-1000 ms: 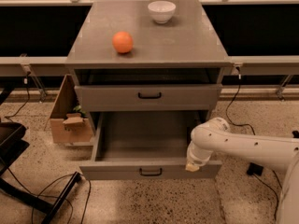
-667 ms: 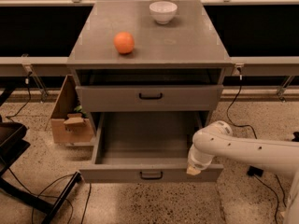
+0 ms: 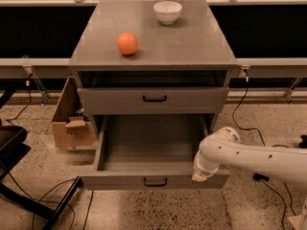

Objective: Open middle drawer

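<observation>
The middle drawer (image 3: 153,180) is pulled far out of the grey cabinet (image 3: 192,42), showing its deep, empty grey tray (image 3: 151,143) and a small black bar handle (image 3: 155,181) on its low front panel. Above it sits a closed drawer (image 3: 115,101) with a taller front and a black handle (image 3: 154,98). My gripper (image 3: 198,176), at the end of the white arm (image 3: 254,157) that comes in from the right, is at the right end of the open drawer's front panel, against its top edge.
An orange (image 3: 127,43) and a white bowl (image 3: 167,11) stand on the cabinet top. A cardboard box (image 3: 72,123) sits on the floor to the left of the cabinet. Black cables (image 3: 57,195) and a dark stand base lie at the lower left.
The open drawer has slid a little further out toward the camera, and my gripper has moved with its front panel the same way.
</observation>
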